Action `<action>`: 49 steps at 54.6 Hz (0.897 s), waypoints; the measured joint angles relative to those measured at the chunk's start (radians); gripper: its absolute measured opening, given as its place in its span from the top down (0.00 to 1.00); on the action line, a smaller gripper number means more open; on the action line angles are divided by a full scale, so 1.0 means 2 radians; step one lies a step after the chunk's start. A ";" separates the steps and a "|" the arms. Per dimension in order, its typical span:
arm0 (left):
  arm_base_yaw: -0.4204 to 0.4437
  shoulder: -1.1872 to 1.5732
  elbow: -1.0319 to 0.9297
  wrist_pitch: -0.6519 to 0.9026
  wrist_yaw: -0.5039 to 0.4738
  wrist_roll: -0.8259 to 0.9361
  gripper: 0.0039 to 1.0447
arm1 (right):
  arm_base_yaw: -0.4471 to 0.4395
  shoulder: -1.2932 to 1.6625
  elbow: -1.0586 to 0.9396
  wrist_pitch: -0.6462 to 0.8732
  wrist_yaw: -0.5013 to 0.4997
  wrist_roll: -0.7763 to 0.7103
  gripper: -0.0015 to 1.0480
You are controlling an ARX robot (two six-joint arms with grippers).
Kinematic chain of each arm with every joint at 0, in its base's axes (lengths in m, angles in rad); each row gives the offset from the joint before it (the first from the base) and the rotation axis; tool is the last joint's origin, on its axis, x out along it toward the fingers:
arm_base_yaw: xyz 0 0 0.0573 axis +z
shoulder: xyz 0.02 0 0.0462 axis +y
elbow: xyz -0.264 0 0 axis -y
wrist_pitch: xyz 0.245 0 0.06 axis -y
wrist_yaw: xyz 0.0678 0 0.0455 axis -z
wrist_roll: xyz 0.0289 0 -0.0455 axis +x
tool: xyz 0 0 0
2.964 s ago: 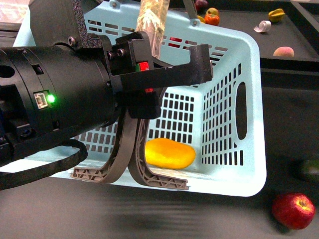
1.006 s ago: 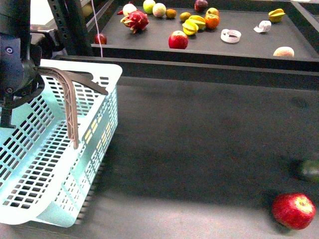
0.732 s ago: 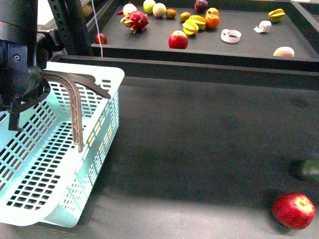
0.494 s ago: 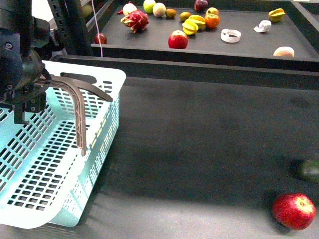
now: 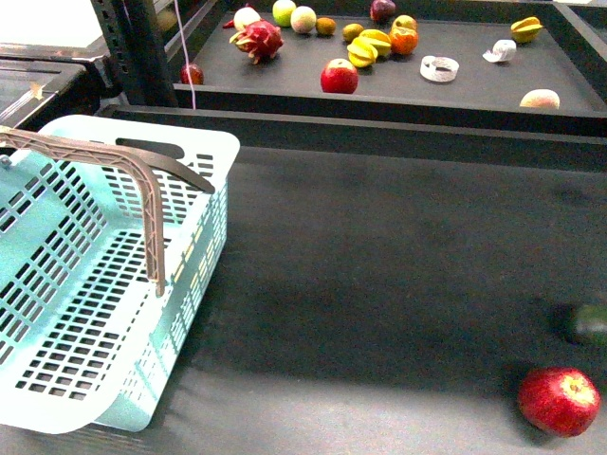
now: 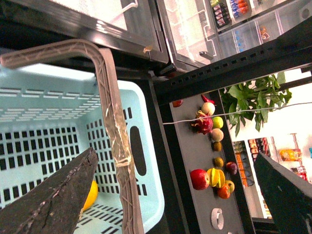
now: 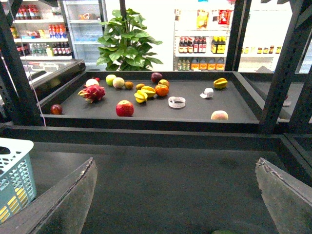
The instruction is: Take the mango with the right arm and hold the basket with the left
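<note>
The mango [image 6: 88,194] is lying inside the basket [image 5: 114,313], down on its floor. Only a small yellow bit of it is showing in the left wrist view, peeking out past one black finger [image 6: 46,200] of the left gripper [image 6: 168,192]. In the front view the mango is not showing at all.

The basket is sitting at the left side of the dark table [image 5: 379,284]. It is light blue-green with many slots in its walls. Its brown handle [image 5: 133,180] is standing up and arching over the top.

The left gripper is drawn back from the basket with its two fingers spread wide apart, holding nothing. The handle is sitting ahead of them without touching either one.

The right gripper [image 7: 175,204] is also spread wide and holding nothing. It is hanging over the bare table.

A red apple [image 5: 558,400] is lying at the near right of the table. Just behind it, a dark green thing [image 5: 590,324] is sitting at the edge of the view.

Farther back, a black tray [image 5: 285,71] is holding more fruit, like a pink dragon fruit [image 5: 258,40] and another red apple [image 5: 339,76].
</note>
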 joint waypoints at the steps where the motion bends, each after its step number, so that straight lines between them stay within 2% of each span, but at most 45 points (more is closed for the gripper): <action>1: 0.004 -0.008 -0.005 0.000 0.003 0.011 0.08 | 0.000 0.000 0.000 0.000 0.000 0.000 0.08; 10: 0.035 -0.062 -0.051 0.016 0.022 0.102 0.08 | 0.000 0.000 0.000 0.000 0.000 0.000 0.08; 18: 0.060 -0.100 -0.090 0.057 0.060 0.174 0.08 | 0.000 0.000 0.000 0.000 0.000 0.000 0.08; 33: 0.065 -0.103 -0.097 0.058 0.066 0.203 0.08 | 0.000 0.000 0.000 0.000 0.000 0.000 0.08; 36: 0.077 -0.094 -0.114 0.115 0.145 0.261 0.14 | 0.000 0.000 0.000 0.000 0.000 0.000 0.08; 39: 0.075 -0.091 -0.156 0.224 0.270 0.398 0.30 | 0.000 0.000 0.000 0.000 0.000 0.000 0.08; 41: 0.071 -0.093 -0.172 0.258 0.301 0.480 0.38 | 0.000 0.000 0.000 0.000 0.000 0.000 0.08; 43: 0.071 -0.108 -0.189 0.257 0.304 0.537 0.49 | 0.000 0.000 0.000 0.000 -0.001 0.000 0.08; 49: 0.071 -0.148 -0.210 0.234 0.303 0.583 0.68 | 0.000 0.000 0.000 0.000 0.000 0.000 0.08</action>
